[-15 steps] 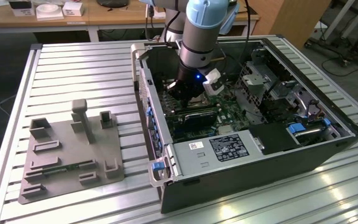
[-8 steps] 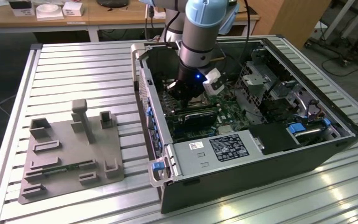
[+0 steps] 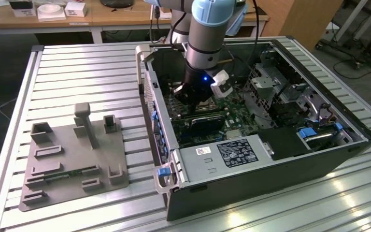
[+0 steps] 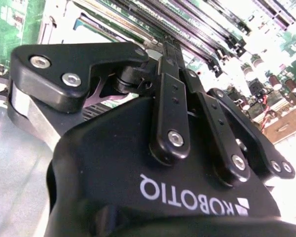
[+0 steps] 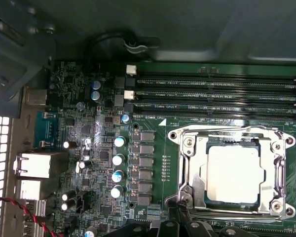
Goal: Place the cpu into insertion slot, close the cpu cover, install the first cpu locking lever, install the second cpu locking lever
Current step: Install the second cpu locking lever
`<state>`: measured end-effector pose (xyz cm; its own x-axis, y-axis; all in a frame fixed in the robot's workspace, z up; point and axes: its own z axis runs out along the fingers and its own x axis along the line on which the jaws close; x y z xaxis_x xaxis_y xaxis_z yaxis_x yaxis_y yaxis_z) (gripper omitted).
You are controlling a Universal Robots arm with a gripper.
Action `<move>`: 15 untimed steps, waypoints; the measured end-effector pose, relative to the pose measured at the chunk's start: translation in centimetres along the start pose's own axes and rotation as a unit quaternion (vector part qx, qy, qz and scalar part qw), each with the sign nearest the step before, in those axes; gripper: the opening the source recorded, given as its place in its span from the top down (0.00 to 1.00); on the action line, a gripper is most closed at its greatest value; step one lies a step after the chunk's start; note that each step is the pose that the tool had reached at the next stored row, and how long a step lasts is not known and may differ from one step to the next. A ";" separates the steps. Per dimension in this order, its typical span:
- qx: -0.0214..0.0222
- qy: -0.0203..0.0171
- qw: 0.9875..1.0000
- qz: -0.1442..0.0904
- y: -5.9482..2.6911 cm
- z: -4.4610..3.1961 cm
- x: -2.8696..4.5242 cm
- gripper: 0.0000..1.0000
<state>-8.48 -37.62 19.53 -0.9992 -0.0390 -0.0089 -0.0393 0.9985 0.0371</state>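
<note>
Open computer case [image 3: 256, 159] on slatted table [image 3: 76, 67]; grey fixture block [image 3: 76, 159] toward the exterior view's left. Gripper [image 3: 192, 94] lowered inside the case over the motherboard [image 5: 103, 143]; fingers closed, whether they hold anything cannot be told. Cpu [image 5: 234, 173] seated in insertion slot [image 5: 207, 170]; cpu cover [image 5: 187, 163] lies closed around it, lower edge hidden by gripper linkage.

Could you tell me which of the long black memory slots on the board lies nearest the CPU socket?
The last slot of the row, directly alongside the cpu cover; the other slots lie farther off, toward the case wall.
</note>
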 end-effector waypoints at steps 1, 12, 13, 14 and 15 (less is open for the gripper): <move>0.000 0.000 1.000 0.000 0.04 -0.01 0.00 0.90; -0.015 -0.001 1.000 0.000 0.41 -0.22 -0.01 0.90; -0.016 -0.001 1.000 0.000 0.43 -0.23 -0.01 0.90; -0.017 -0.001 1.000 0.000 0.46 -0.23 -0.01 0.90; -0.019 -0.001 1.000 0.000 0.46 -0.23 0.00 0.90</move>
<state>-8.50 -37.17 19.78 -0.9992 -0.0386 -0.0103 -0.0393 0.9964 0.0745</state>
